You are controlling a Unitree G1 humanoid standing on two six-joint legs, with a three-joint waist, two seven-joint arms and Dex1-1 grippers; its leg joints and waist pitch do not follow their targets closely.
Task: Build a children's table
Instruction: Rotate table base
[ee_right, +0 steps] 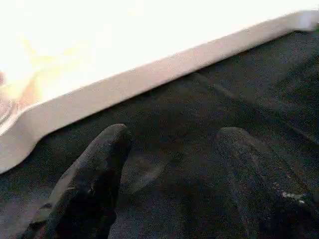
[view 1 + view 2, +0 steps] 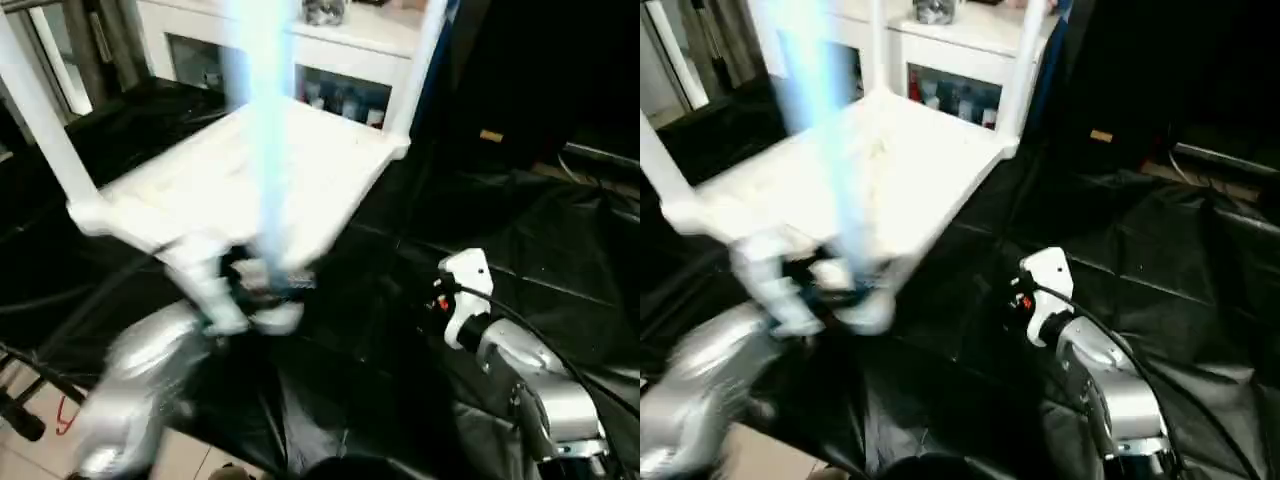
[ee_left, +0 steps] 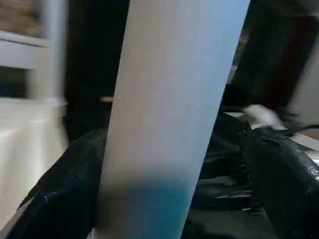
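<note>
The children's table lies upside down on a black sheet, its white top [image 2: 200,190] ribbed side up. White legs stand in its left corner [image 2: 45,120], right corner [image 2: 422,60] and far corner [image 2: 878,45]. Another white leg [image 2: 265,120] rises blurred over the near corner. My left gripper [image 2: 250,285] is shut on its lower part. In the left wrist view that leg [image 3: 174,74] runs up between the two black fingers [image 3: 65,199]. My right gripper [image 1: 174,134] is open and empty, low over the sheet beside the top's edge [image 1: 149,82].
A white cabinet with glass doors [image 2: 340,60] stands close behind the table. The crinkled black sheet [image 2: 560,230] spreads to the right, with dark furniture behind it. Tiled floor [image 2: 30,450] and black cables show at the lower left.
</note>
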